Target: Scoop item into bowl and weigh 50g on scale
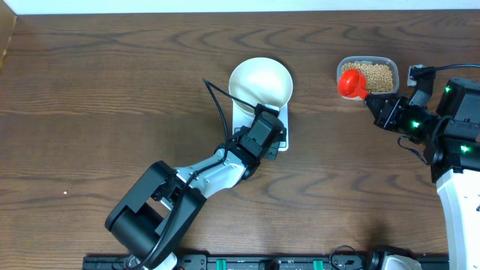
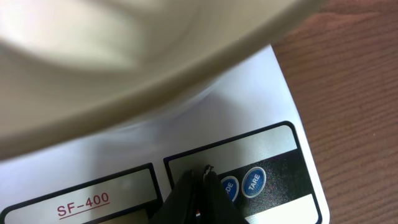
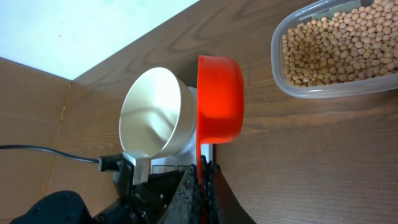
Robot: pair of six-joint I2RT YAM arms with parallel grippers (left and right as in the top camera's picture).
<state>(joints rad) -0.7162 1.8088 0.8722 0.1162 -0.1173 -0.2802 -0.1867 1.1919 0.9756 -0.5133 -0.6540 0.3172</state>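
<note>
At overhead centre: bowl [image 1: 260, 81] on scale [image 2: 273, 93]. Just below it, left gripper [image 2: 200, 177], fingers together, holding nothing, tips at the scale's front panel beside the round buttons [image 2: 254, 182]. At upper right: beans [image 1: 377, 75] in a clear tub [image 3: 323, 92]. Right gripper [image 3: 202, 171] clamped on the handle of a red scoop [image 1: 350, 82], cup over the tub's left end.

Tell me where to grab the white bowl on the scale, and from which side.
Pinch the bowl by its thin rim, one finger inside and one outside, coming down from above at the far edge. It sits upright and empty, and its flaring walls look too wide to span. The left gripper crowds the near side, on the front of the scale.
</note>
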